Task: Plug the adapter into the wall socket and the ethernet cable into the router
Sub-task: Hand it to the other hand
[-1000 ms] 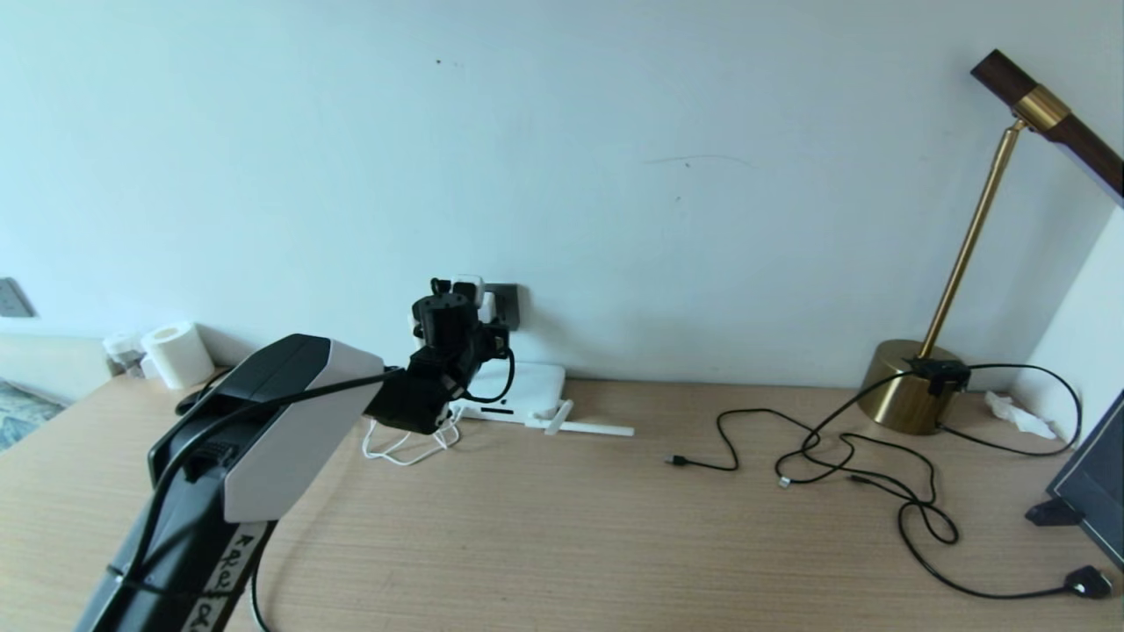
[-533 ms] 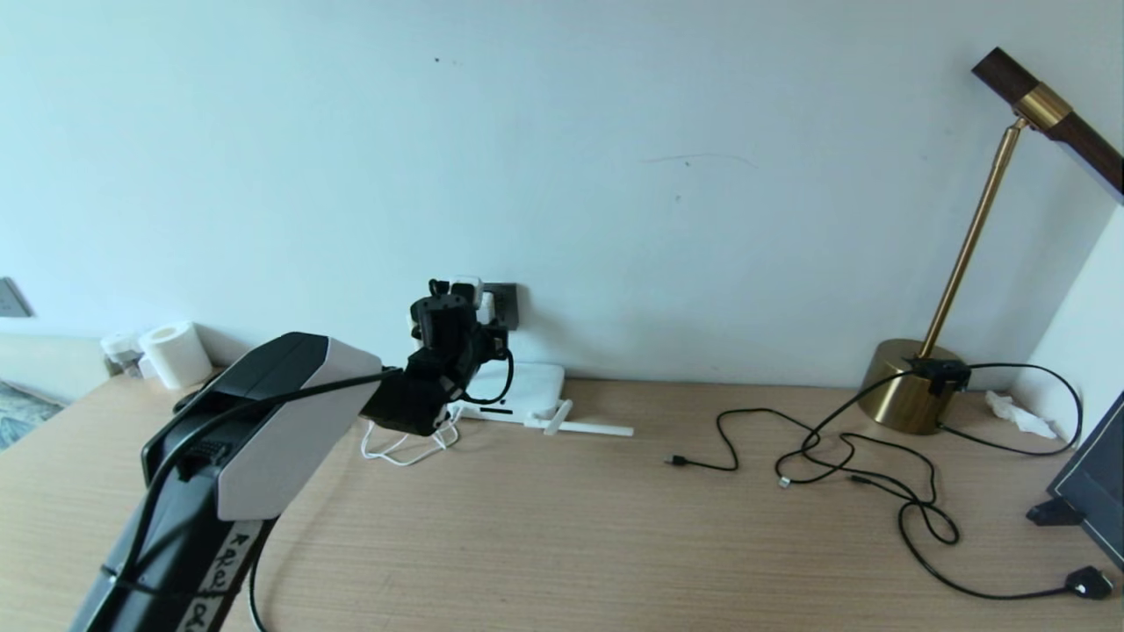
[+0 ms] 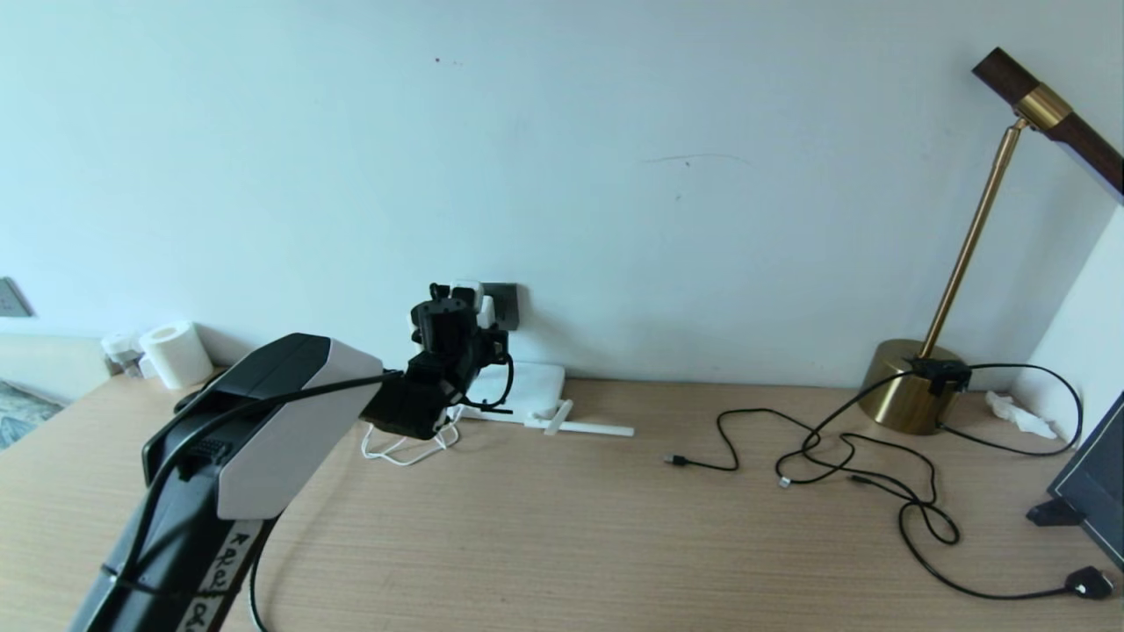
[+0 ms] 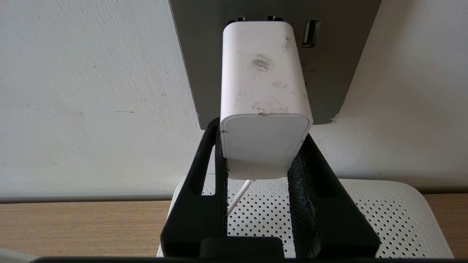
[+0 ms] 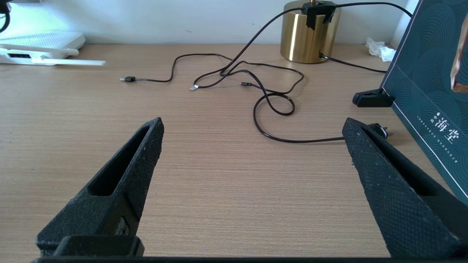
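Over by the wall the left gripper (image 4: 261, 160) has its two black fingers (image 4: 215, 175) closed against the sides of the white adapter (image 4: 264, 98), pinching its rear end, and the adapter's front is pressed up to the dark grey wall socket (image 4: 340, 73). From the wrist view the adapter's face looks to be right at the plate, though I cannot tell whether its pins are fully home. Its thin white cord (image 4: 237, 195) drops out of the back and hangs down over the router (image 4: 384, 215), the flat white perforated box lying on the wooden desk (image 3: 544, 544) directly below the socket, with one slim antenna (image 3: 593, 428) stretched out along the desk. The right gripper (image 5: 252, 146) hovers low over the desk well away from all this, jaws spread wide and holding nothing. So I would judge the first half of the job nearly done: the adapter is at the socket and only needs a final push and a release. The second half looks untouched; thin black cords (image 3: 843, 456) lie loose near the brass lamp base (image 3: 909, 386), and I cannot pick out the ethernet cable for certain, nor see anything plugged into the router.
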You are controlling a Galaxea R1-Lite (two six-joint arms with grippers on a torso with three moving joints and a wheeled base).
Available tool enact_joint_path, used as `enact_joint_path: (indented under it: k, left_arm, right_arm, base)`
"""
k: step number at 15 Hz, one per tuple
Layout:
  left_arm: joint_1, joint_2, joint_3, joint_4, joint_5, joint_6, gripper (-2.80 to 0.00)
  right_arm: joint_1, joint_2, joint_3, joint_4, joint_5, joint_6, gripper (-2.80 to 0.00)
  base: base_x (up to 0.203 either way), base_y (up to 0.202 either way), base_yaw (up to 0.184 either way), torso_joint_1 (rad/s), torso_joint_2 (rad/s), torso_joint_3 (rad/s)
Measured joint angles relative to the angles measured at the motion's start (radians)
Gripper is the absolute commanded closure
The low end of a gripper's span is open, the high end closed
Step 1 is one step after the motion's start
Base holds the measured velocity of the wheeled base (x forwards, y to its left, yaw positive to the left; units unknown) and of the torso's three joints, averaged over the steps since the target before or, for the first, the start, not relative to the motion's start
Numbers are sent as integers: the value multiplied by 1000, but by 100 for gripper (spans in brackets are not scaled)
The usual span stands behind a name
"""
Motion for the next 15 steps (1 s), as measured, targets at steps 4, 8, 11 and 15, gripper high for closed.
enact_joint_path:
  k: [4, 8, 11, 15]
  left_arm:
    - [0, -7, 0, 12, 0, 1, 0]
    - [1, -22, -7, 40, -5, 2, 0]
    - [1, -29, -8, 45, -5, 1, 0]
    - [2, -33, -8, 60, -6, 2, 0]
  right_arm:
    - [0, 0, 0, 0, 0, 0, -280]
    - [0, 0, 0, 0, 0, -1, -280]
    - [0, 0, 0, 0, 0, 0, -280]
    - [0, 0, 0, 0, 0, 0, -280]
  base:
    - [0, 0, 0, 0, 0, 0]
    - [0, 0, 0, 0, 0, 0]
    - [0, 0, 0, 0, 0, 0]
    - [0, 0, 0, 0, 0, 0]
